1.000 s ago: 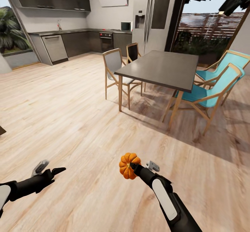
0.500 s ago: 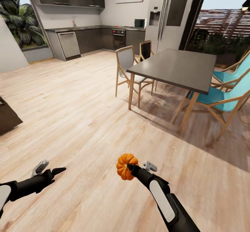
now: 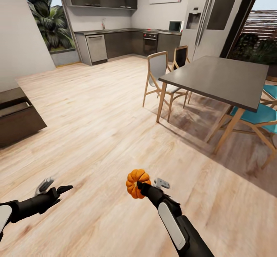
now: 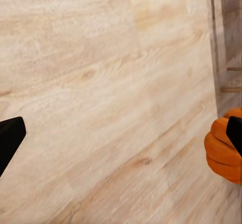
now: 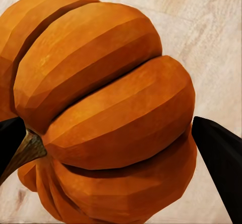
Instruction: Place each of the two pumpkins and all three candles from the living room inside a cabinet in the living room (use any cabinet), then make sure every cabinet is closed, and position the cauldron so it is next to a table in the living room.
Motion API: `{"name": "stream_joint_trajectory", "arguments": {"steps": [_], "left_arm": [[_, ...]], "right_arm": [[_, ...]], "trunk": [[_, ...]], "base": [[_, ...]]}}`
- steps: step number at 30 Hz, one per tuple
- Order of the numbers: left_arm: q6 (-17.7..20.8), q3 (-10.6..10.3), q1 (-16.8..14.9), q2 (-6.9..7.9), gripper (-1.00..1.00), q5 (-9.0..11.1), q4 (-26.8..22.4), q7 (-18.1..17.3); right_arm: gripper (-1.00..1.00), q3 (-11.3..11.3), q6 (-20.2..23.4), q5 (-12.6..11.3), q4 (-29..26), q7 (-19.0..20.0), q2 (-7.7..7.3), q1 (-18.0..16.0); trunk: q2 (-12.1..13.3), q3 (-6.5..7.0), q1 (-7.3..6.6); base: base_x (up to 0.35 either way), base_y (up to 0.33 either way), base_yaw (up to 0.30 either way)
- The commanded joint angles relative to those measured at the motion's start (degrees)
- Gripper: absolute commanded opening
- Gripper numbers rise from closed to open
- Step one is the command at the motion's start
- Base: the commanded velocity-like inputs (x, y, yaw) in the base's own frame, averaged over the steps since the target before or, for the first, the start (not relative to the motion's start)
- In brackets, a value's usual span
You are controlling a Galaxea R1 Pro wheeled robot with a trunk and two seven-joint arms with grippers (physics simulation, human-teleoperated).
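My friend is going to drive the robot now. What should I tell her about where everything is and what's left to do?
Right gripper: shut on a pumpkin, carried above the wood floor.
Left gripper: open, holding nothing.
The cabinet is ahead at the robot's left, and one drawer looks pulled out.
The dining table with chairs is ahead at the right.
Done: one pumpkin picked up.
Left: put this pumpkin in the cabinet, then fetch the other pumpkin and three candles, close every cabinet, and set the cauldron beside a table. None of those can be seen right now.
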Motion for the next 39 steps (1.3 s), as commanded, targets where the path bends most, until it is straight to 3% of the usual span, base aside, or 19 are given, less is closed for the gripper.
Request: {"name": "stream_joint_trajectory", "arguments": {"steps": [1, 39], "left_arm": [[0.27, 0.08, -0.05, -0.01, 1.00, -0.59, 0.01, -0.60], [0.19, 0.07, -0.05, -0.10, 1.00, -0.75, 0.01, -0.60]], "right_arm": [[-1.00, 0.08, 0.07, -0.49, -0.03, -0.48, 0.02, -0.03], [-1.00, 0.95, -0.07, -0.44, 0.41, -0.38, 0.09, -0.03]], "trunk": [[-0.02, 0.00, -0.01], [-0.02, 1.44, -0.01]], "base": [[0.000, 0.000, 0.270], [0.000, 0.000, 0.270]]}}
